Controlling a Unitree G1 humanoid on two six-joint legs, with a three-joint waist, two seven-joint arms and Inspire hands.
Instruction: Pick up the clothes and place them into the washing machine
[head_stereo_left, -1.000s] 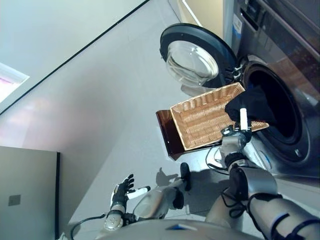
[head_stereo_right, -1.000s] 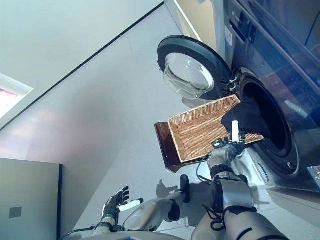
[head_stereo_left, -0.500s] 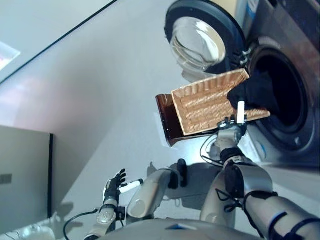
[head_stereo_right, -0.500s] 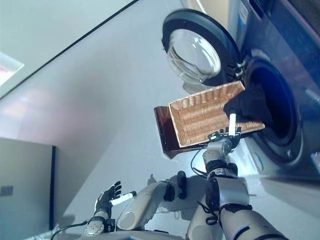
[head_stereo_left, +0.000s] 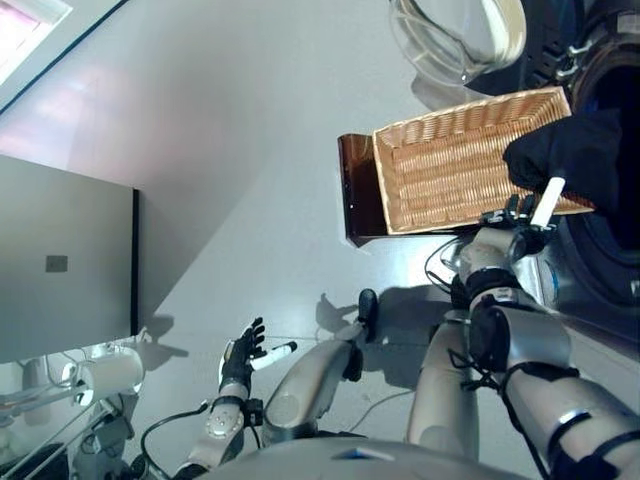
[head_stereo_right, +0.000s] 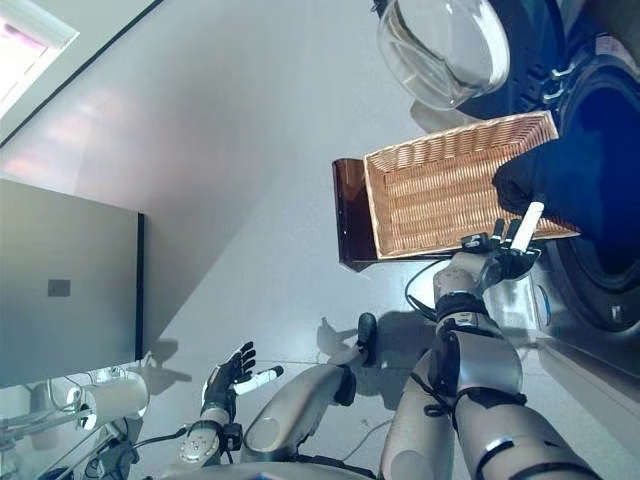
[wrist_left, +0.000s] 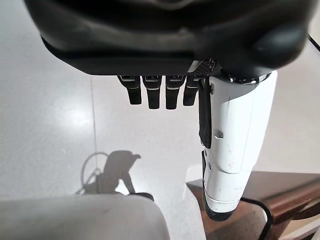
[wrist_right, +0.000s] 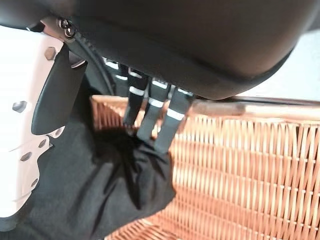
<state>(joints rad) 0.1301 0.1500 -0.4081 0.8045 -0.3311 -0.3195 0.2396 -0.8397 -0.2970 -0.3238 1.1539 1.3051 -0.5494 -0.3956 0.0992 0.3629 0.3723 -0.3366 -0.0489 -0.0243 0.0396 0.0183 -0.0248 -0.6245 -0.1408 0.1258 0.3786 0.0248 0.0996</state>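
We are looking down at a wicker basket (head_stereo_left: 462, 165) sitting on a dark brown stand (head_stereo_left: 358, 190) at about one o'clock in the head views, pressed up close to the washing machine (head_stereo_right: 600, 200) at three o'clock. The black garment (head_stereo_left: 570, 158) is lying bunched over the basket's corner nearest the machine, spilling toward the dark drum opening (head_stereo_right: 605, 150), so part of it is already crossing the basket's rim. Our right hand (head_stereo_left: 520, 215) is reaching up at the garment from below; in its wrist view the dark fingers (wrist_right: 150, 117) are pointing straight down onto the black cloth (wrist_right: 95, 185), touching its folded edge without curling round it, while the white-covered thumb (wrist_right: 25, 115) is standing apart beside the cloth, so the hand is spread and not clamped on anything. The basket's woven wall (wrist_right: 240, 165) is showing right behind those fingers, and this rim is running beside the hand. The machine's round glass door (head_stereo_right: 440, 45) is hanging open at twelve o'clock, above the basket. Our left hand (head_stereo_left: 243, 352) is idling low at seven o'clock over the pale floor (head_stereo_left: 230, 150), its fingers relaxed and parted, holding nothing. A grey cabinet panel (head_stereo_left: 60, 270) is standing at nine o'clock, with a white roll (head_stereo_left: 110, 373) just below it.
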